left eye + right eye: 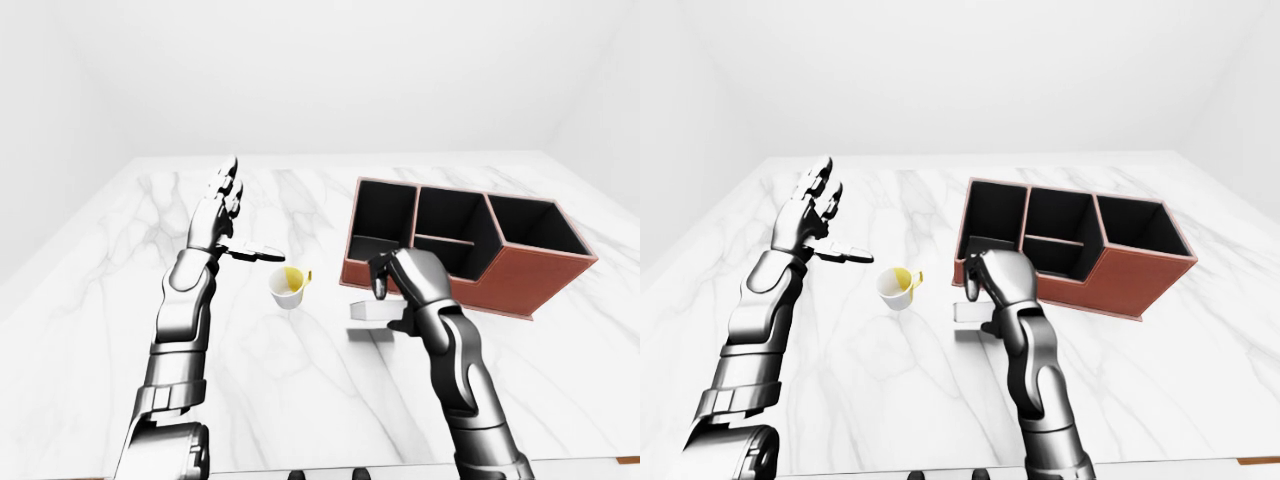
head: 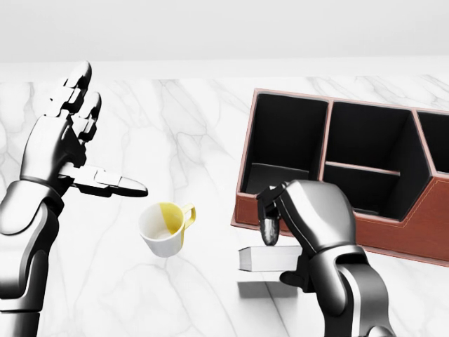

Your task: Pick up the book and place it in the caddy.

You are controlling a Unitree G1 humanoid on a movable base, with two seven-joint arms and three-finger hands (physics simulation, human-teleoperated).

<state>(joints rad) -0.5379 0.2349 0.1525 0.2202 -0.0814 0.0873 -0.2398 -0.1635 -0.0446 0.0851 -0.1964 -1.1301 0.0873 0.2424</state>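
Book (image 2: 263,258): lower centre of head view, pale, thin, stiff, likely light; right hand (image 2: 298,228) clamped across its long edges, lifted beside caddy (image 2: 330,217); left hand (image 2: 66,140) splayed.

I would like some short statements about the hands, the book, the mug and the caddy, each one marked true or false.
1. The right hand grips the book. True.
2. The book already lies inside the caddy. False: it is outside, beside the caddy's left end in the head view.
3. The left hand holds the mug. False: it is open, apart from the mug.
4. The mug lies tilted on the table. True.
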